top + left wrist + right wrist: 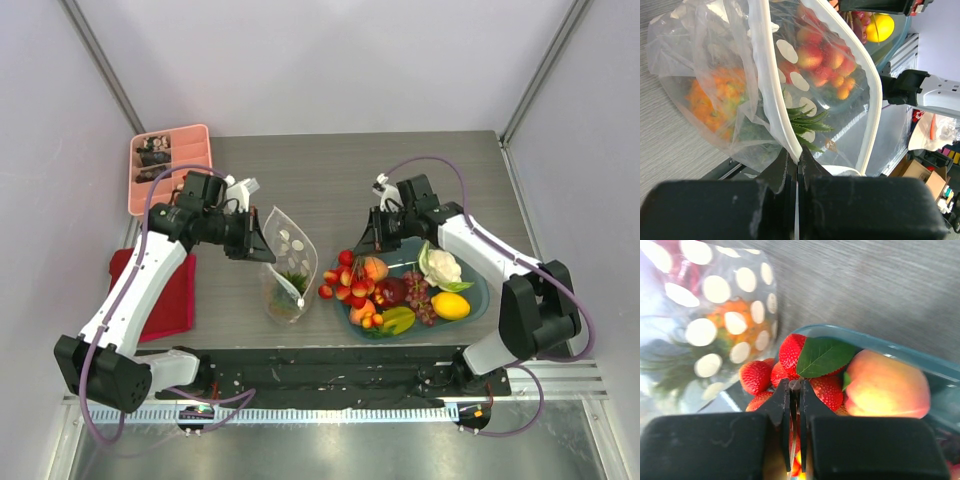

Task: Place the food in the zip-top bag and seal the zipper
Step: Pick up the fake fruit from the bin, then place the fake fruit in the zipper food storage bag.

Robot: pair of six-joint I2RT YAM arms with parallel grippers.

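Note:
The zip-top bag (287, 262) stands open in mid table with the orange pineapple (715, 97) inside. My left gripper (258, 245) is shut on the zipper (771, 85) at the bag's left mouth edge, as the left wrist view (799, 152) shows. My right gripper (366, 243) is low over the teal plate's (482, 285) left end. In the right wrist view (795, 385) it is shut on the stem of the red berries (757, 377), beside a green leaf. The peach (887, 387), apple (392, 291), grapes (418, 292), cauliflower (441, 266) and lemon (450, 305) lie on the plate.
A pink compartment tray (170, 165) sits at the back left corner. A red cloth (160, 295) lies under the left arm. Grey walls close in both sides. A black strip (330, 365) runs along the near table edge.

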